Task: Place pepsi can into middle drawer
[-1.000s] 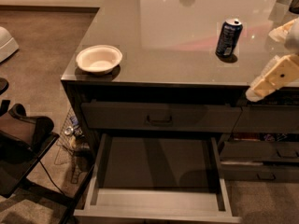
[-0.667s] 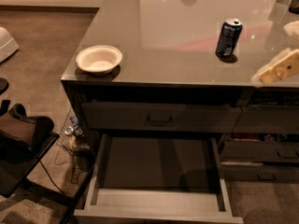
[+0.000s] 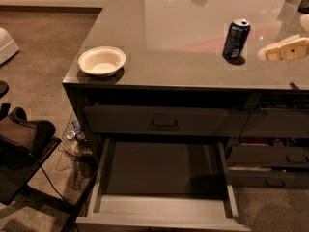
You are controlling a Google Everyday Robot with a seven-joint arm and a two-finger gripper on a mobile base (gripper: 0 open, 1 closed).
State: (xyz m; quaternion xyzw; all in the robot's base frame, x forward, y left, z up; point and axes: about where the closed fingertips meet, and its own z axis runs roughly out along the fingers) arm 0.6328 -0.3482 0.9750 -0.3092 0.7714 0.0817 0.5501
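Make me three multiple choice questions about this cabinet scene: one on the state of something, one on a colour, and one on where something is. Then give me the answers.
1. The middle drawer is:
A pulled open
B pushed shut
C taken out of the cabinet

2. The bowl is:
A red
B white
C green

3. The can stands:
A in the bowl
B in the middle drawer
C on the countertop, to the right of the bowl

Answers:
1 A, since its flat dark bottom and pale rims show in front of the cabinet.
2 B, since it reads pale white against the grey top.
3 C, since it stands upright on the top near the right end, with the gripper just to its right.
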